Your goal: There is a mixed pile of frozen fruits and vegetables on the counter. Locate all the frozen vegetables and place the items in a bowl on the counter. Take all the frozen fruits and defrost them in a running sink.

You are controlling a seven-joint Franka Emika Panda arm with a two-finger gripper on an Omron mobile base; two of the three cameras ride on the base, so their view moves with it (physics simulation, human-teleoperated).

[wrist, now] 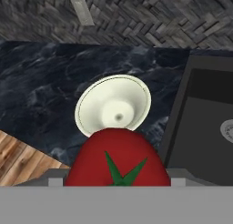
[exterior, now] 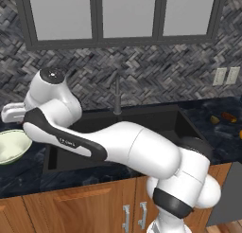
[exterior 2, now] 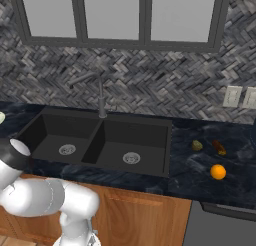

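Hand (wrist: 117, 182) is gripping the red round item (wrist: 117, 159) — a tomato-looking thing with a green star calyx, pinched between the fingers and sitting large at the bottom of the hand view, jaws partly apart around it. Just past it the bowl (wrist: 113, 104) is sitting on the dark marbled tabletop (wrist: 41, 82), pale and empty, rim intact; the hand is looking down toward it but whether it is centred over it is hard to tell, since the tomato is overlapping the bowl's near rim in the hand view. From the left base view the arm is reaching far left, with the bowl at the left edge (exterior: 12, 147), left of the sink (exterior: 142, 128). On the far side of the sink, the remaining pile is lying on the tabletop: the orange ball (exterior 2: 218, 171), the yellowish-olive lump (exterior 2: 197, 145) and the dark brown oblong (exterior 2: 219, 148), all apart from each other. Risks as I'm judging them: releasing short of the bowl, so the round tomato hits the near rim and rolls off the tabletop edge toward the wood floor — or drops into the sink basin just beside. Releasing from high up could also bounce it out of such a shallow bowl.
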